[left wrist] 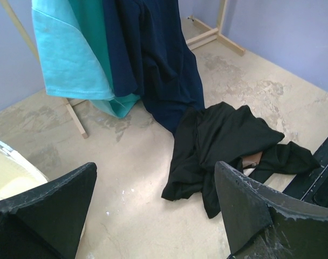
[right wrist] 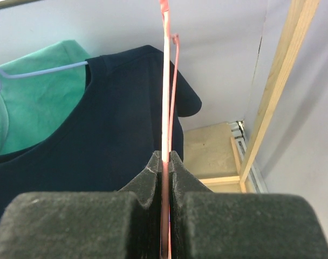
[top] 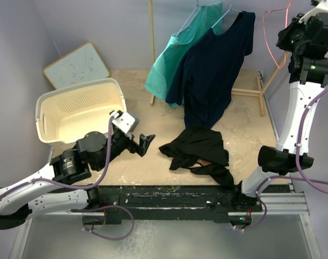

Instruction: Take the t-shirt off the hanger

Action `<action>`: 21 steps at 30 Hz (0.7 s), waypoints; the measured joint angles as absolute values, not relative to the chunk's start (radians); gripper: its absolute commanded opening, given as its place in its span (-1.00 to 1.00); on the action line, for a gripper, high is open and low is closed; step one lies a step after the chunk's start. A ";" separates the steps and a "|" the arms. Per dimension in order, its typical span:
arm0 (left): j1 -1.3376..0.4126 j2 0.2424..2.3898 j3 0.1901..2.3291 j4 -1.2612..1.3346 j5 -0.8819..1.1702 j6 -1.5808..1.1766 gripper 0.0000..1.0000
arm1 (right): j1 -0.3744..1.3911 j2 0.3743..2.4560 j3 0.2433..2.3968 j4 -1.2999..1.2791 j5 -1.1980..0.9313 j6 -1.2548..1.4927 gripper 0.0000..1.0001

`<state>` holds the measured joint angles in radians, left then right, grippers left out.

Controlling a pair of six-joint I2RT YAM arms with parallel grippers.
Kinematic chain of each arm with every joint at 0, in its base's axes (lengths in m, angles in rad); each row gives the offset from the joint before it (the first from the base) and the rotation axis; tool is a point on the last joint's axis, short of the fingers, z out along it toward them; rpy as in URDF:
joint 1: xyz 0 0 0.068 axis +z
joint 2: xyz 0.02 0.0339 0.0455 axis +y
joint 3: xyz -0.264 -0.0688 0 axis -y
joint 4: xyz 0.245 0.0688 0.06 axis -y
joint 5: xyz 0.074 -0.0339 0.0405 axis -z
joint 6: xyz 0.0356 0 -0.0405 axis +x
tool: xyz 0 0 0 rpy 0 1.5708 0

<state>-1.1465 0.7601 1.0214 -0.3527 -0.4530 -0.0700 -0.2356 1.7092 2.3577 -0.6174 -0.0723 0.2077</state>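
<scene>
My left gripper (top: pixel 142 141) hovers high, jaws spread, facing the black t-shirt (top: pixel 199 148), which lies crumpled on the table (top: pixel 245 135). Farther up, my right gripper (right wrist: pixel 165 162) pinches the bare pink hanger (right wrist: pixel 165 102), I judge to keep it clear of the hanging navy shirt (top: pixel 218 65).

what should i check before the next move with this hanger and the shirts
1. Right jaws shut on the pink hanger: ok.
2. Pink hanger bare of cloth: ok, as far as it shows.
3. Black t-shirt off the hanger, crumpled on the table: ok.
4. Left jaws wide and empty, facing the black t-shirt: ok.
5. Navy t-shirt and teal t-shirt off their hangers: not ok, both hang on the rack.
6. Pink hanger's hook clear of the rack: cannot tell, it is out of view.
</scene>
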 measured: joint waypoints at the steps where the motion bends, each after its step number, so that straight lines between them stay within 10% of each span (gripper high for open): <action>1: -1.147 0.765 1.021 -0.353 -0.451 -0.070 0.82 | -0.237 1.709 2.347 -0.612 -0.074 0.209 -1.00; 7: -1.147 0.794 1.021 -0.354 -0.429 -0.068 0.81 | -0.243 1.690 2.201 -0.547 -0.074 0.218 -0.86; 13: -1.147 0.808 1.021 -0.354 -0.406 -0.068 0.91 | -0.243 1.613 2.030 -0.503 -0.075 0.243 0.16; 21: -1.147 0.887 1.031 -0.357 -0.365 -0.068 0.98 | -0.242 1.316 1.774 -0.461 -0.073 0.263 0.79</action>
